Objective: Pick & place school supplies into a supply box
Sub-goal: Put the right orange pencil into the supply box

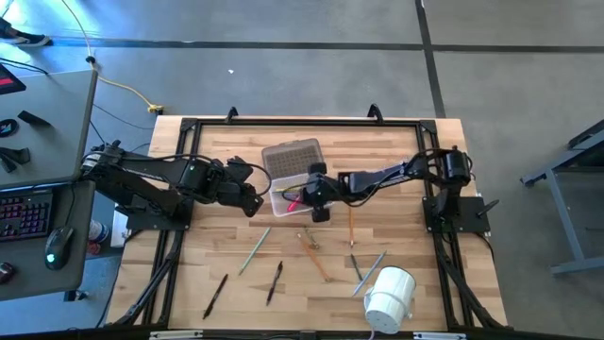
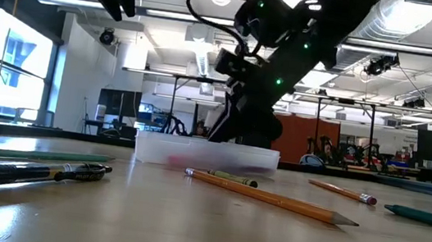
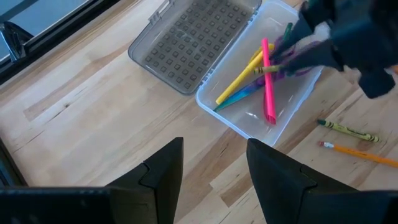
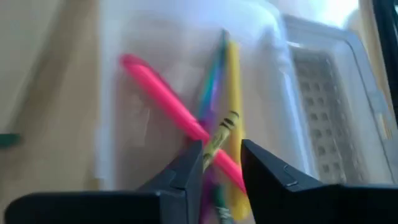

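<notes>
The clear supply box [image 1: 281, 202] stands mid-table with its grey ribbed lid [image 1: 291, 159] folded open on the far side. A pink pen [image 3: 268, 87], a yellow stick [image 3: 239, 78] and green and purple ones lie inside. My right gripper [image 4: 221, 163] hangs over the box, open, with an olive-yellow crayon with black bands [image 4: 219, 135] slanting between its fingers. My left gripper [image 3: 214, 163], open and holding nothing, hovers left of the box [image 3: 208, 102]. More pens and pencils lie on the near table. My right gripper comes at the box from above with the banded crayon's end [image 4: 211, 149] between its fingers, close to one finger [image 4: 189, 165]. I cannot tell whether that finger touches it. The crayon's far end [image 3: 266, 69] sticks out above the sticks in the box.
On the near wood lie a green pencil [image 1: 255, 253], two black pens [image 1: 215, 295] [image 1: 275, 281], orange pencils [image 1: 316, 257] [image 1: 351, 227] and grey sticks [image 1: 363, 269]. A fat white roll [image 1: 389, 295] sits near the right front corner. A desk with a keyboard [image 1: 24, 212] stands off the left edge.
</notes>
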You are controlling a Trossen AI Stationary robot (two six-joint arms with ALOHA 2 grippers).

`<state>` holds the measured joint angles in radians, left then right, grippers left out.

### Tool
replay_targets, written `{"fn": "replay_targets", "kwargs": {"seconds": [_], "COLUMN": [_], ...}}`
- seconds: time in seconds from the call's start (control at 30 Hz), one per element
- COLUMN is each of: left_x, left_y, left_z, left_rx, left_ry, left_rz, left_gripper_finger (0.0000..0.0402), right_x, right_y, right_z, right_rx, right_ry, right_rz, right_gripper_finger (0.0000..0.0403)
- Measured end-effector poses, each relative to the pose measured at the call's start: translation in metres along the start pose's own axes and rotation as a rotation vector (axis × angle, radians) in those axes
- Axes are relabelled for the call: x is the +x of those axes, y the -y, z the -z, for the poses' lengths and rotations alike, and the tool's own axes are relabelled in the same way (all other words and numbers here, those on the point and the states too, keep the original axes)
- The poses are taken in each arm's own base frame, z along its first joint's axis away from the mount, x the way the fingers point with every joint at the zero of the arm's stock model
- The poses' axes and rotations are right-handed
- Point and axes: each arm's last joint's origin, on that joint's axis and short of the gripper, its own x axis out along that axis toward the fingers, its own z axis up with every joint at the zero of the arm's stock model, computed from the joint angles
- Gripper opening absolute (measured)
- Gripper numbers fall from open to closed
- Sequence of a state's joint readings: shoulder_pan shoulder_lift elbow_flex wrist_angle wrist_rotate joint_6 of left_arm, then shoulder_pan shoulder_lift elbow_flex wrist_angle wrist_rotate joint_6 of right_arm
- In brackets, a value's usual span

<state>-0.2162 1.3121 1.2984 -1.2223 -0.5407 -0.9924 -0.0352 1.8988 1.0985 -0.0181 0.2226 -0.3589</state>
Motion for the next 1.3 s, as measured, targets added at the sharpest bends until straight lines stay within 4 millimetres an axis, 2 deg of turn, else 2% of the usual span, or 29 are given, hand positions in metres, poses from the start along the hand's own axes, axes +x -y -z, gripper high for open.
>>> {"fn": "replay_targets", "kwargs": {"seconds": [0.17, 0.37, 0.5, 0.6, 0.77, 0.97, 1.07, 1.2, 1.3], "left_x": [0.000, 0.000, 0.000, 0.000, 0.000, 0.001, 0.003, 0.008, 0.012], "left_y": [0.000, 0.000, 0.000, 0.000, 0.000, 0.001, 0.003, 0.007, 0.010], "left_z": [0.000, 0.000, 0.000, 0.000, 0.000, 0.000, 0.000, 0.001, 0.002], "left_rx": [-0.001, 0.000, 0.000, 0.000, -0.001, 0.000, 0.006, 0.017, 0.032], "left_ry": [0.000, 0.000, 0.000, 0.000, 0.001, 0.000, -0.005, -0.015, -0.027], "left_rz": [0.001, 0.001, 0.000, 0.001, 0.001, 0.000, -0.009, -0.025, -0.035], "left_gripper_finger": [0.0211, 0.0211, 0.0211, 0.0211, 0.0211, 0.0211, 0.0211, 0.0211, 0.0211], "right_x": [-0.013, -0.060, -0.091, -0.104, -0.103, -0.101, -0.103, -0.104, -0.104], "right_y": [-0.032, -0.070, -0.081, -0.084, -0.094, -0.114, -0.114, -0.103, -0.094], "right_z": [-0.014, -0.026, -0.025, -0.018, -0.007, 0.001, 0.006, 0.017, 0.023], "right_rx": [-0.092, -0.181, -0.064, 0.086, 0.283, 0.225, 0.211, 0.074, -0.126], "right_ry": [0.044, 0.037, -0.025, -0.116, -0.283, -0.355, -0.389, -0.475, -0.532], "right_rz": [-0.052, -0.147, -0.201, -0.274, -0.368, -0.375, -0.284, -0.145, -0.166], "right_gripper_finger": [0.0116, 0.0118, 0.0119, 0.0119, 0.0119, 0.0119, 0.0119, 0.0119, 0.0119]}}
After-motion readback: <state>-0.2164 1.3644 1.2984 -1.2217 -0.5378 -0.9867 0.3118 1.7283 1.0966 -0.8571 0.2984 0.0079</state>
